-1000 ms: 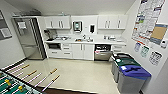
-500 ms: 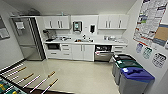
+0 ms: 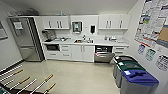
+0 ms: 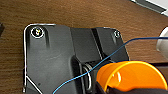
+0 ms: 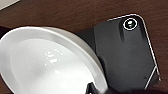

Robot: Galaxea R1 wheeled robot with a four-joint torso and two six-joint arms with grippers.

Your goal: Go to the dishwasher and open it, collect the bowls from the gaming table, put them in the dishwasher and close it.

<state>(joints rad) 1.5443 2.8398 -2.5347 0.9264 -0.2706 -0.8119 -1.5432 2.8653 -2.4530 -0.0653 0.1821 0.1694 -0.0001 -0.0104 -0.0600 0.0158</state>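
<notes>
Left wrist view: orange bowl (image 4: 132, 76); right: white bowl (image 5: 47, 62).

Orange bowl (image 4: 132, 75) above brown wood-grain surface (image 4: 75, 12), thin blue cable (image 4: 140, 40) crossing

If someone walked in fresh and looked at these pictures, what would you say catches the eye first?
Probably the dishwasher, standing open under the counter among the white cabinets on the far wall, and the bins with coloured lids lined up along the right wall. The rods of the gaming table poke in at the lower left. Close up, an orange bowl shows large in the left wrist view and a white bowl in the right wrist view.
</notes>
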